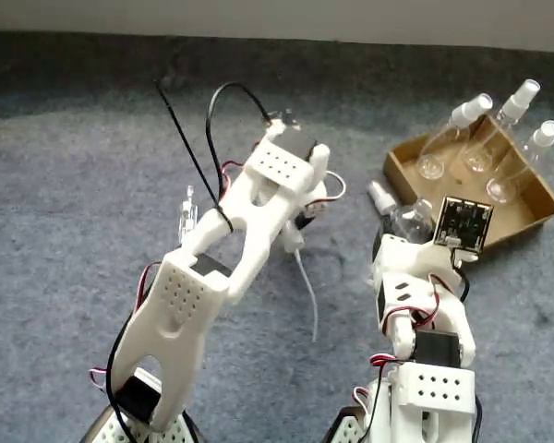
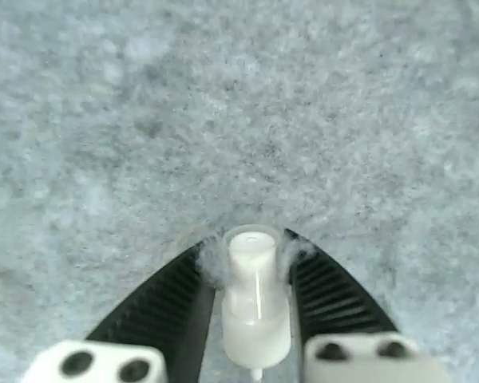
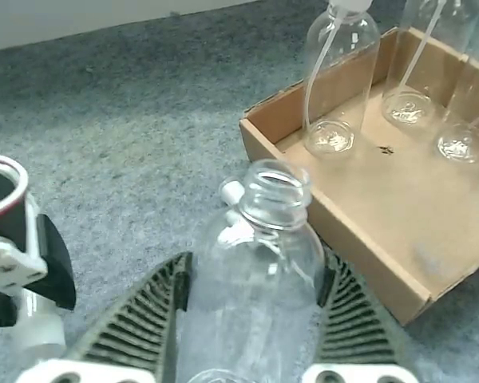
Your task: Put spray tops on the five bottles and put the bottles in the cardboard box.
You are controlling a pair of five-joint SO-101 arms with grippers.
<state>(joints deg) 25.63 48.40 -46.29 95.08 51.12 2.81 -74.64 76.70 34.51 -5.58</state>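
Left tool (image 2: 249,249) clamps spray top (image 2: 256,307) — right tool (image 3: 255,270) grips bottle (image 3: 273,199).

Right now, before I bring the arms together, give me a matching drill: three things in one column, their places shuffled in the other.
Things:
1. spray top
2. uncapped bottle
3. three capped bottles

Places:
A. standing in the cardboard box
B. gripped between the left arm's jaws
C. gripped between the right arm's jaws

Pairs: 1-B, 2-C, 3-A
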